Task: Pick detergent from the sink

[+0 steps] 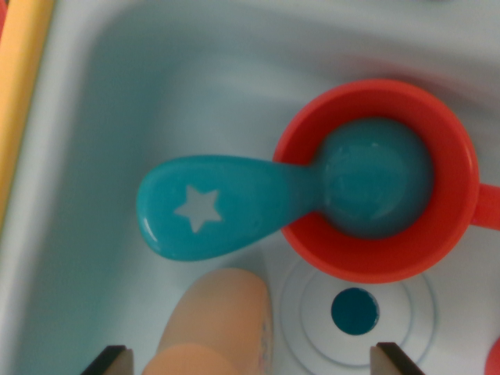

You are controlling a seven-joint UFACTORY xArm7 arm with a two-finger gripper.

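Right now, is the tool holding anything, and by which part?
Nothing is held. The tool is open, its tips on either side of the peach plastic detergent bottle in the pale blue sink, not touching it.

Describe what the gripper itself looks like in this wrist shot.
Only the gripper fingertips show, at the bottom edge of the wrist view. Each fingertip is a flat, angular tip with a dark, near-black face and a pale tan edge along its top. No cables, markings or arm body are in view.

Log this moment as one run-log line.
phase: approach | gripper: open over sink | detergent bottle: between fingertips, ungrasped | teal spoon: bowl in red cup
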